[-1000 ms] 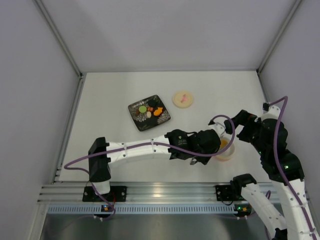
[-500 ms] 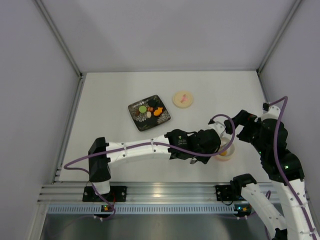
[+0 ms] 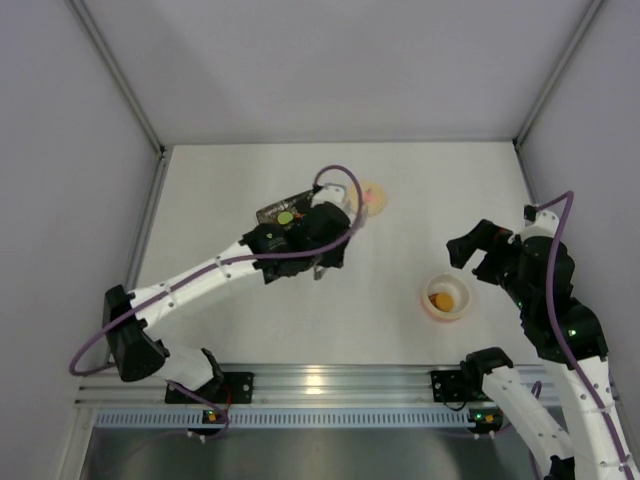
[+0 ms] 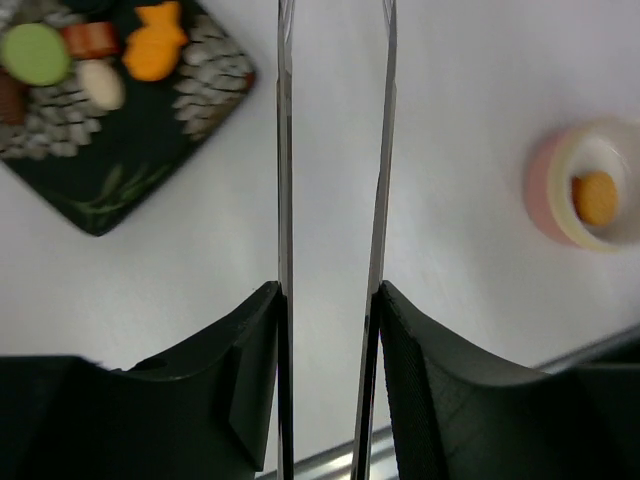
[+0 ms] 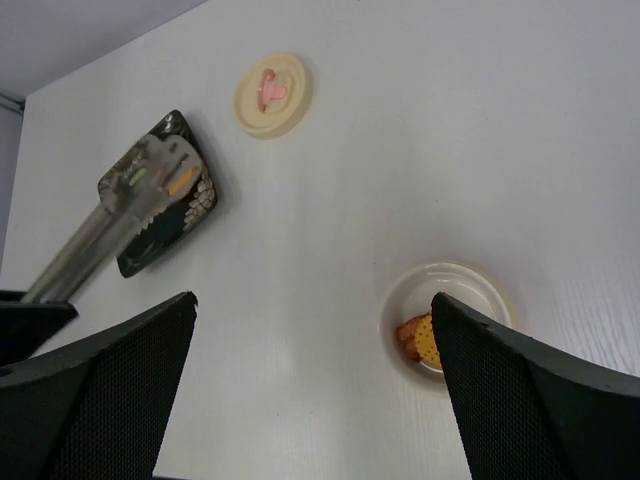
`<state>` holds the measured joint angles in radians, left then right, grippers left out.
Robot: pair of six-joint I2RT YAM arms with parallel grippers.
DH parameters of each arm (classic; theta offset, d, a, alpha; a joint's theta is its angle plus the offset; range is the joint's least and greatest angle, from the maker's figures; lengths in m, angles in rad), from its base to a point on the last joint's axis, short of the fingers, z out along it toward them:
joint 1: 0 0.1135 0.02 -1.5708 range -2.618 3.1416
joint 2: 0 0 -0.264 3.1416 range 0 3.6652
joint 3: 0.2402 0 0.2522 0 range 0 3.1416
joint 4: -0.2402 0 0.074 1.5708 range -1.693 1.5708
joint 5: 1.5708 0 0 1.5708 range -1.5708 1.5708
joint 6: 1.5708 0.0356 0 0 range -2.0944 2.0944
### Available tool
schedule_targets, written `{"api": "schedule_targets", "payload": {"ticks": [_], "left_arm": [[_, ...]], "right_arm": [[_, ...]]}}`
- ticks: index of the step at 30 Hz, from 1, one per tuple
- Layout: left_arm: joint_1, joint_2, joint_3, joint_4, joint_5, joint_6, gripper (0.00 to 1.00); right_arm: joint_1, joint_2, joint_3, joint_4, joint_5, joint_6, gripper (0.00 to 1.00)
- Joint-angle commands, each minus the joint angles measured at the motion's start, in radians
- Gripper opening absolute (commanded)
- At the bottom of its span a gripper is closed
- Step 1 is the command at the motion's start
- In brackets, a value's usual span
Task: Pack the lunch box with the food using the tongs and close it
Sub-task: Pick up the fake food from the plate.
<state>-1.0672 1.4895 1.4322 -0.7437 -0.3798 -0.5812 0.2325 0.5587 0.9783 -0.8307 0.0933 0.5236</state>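
My left gripper (image 4: 330, 300) is shut on the tongs (image 4: 285, 150), whose two thin silvery arms run forward with a gap between them and nothing in it. It hovers at the right edge of the dark plate (image 4: 130, 170), which holds the food: a green round (image 4: 35, 52), an orange fish shape (image 4: 157, 52), a cream piece (image 4: 102, 85) and a red-brown piece (image 4: 90, 38). The lunch box (image 3: 447, 298) stands open at the right with orange pieces (image 5: 422, 338) inside. My right gripper (image 5: 312, 300) is open just above and beside the lunch box. The lid (image 5: 270, 93) lies flat behind.
The plate (image 3: 275, 215) sits at the table's middle back, partly under my left arm (image 3: 200, 280). The lid (image 3: 374, 198) lies just right of it, touched by the arm's purple cable (image 3: 335, 172) in this view. Grey walls (image 3: 80, 150) enclose three sides; a metal rail (image 3: 320, 385) runs along the near edge.
My left arm has swung from over the lunch box back and left to the plate, carrying the tongs. The lunch box now shows uncovered. The right arm has stayed put.
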Motion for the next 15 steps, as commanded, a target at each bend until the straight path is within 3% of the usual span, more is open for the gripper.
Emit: {"api": "schedule_targets", "payload": {"ticks": [1,6,15], "left_arm": [[0.145,-0.129,-0.117,0.027,-0.091,-0.046,0.47],[0.312,-0.173,-0.214,0.032,-0.140,-0.031,0.48],[0.438,-0.120,-0.263,0.052,-0.088,-0.003,0.49]], "right_arm": [[-0.015,0.004,0.025,0.004,-0.013,-0.011,1.00],[-0.015,0.006,0.005,0.025,-0.038,-0.004,0.99],[-0.015,0.001,-0.010,0.028,-0.046,0.001,0.99]]}}
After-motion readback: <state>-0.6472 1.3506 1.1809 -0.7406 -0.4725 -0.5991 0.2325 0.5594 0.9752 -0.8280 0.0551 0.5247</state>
